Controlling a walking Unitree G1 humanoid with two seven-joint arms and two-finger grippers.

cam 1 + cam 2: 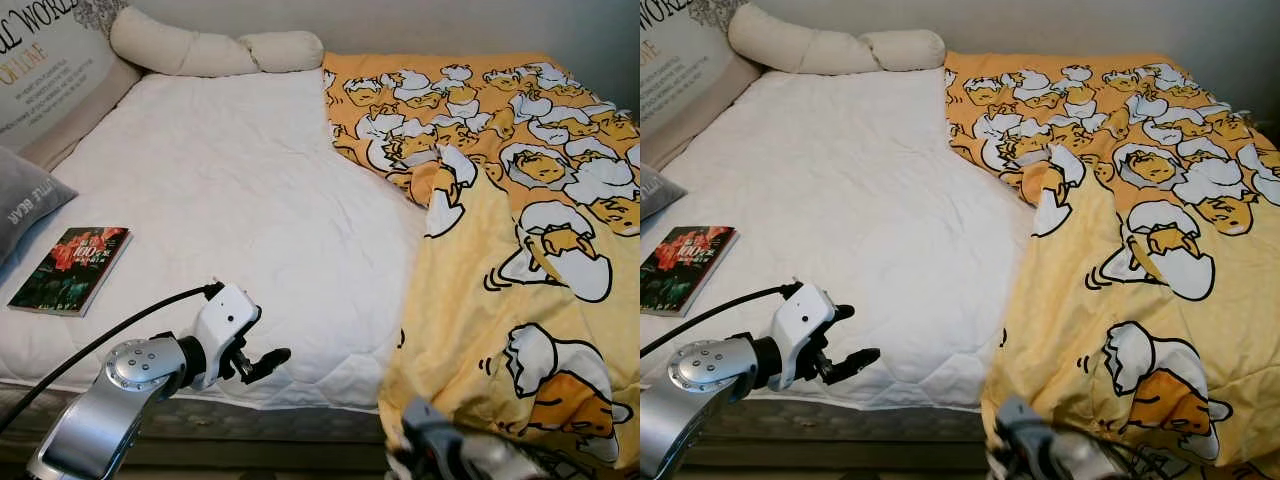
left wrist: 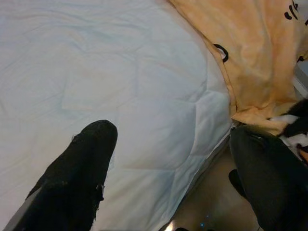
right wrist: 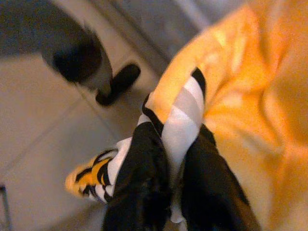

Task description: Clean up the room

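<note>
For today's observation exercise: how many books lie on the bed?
1. The book lies flat on the white mattress near its left edge, beside the grey pillow.

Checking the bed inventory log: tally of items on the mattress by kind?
Yellow cartoon-print duvet: 1
Cream bolster pillow: 1
Grey cushion: 1
Printed lettered cushion: 1
Dark-cover book: 1
Total: 5
</note>
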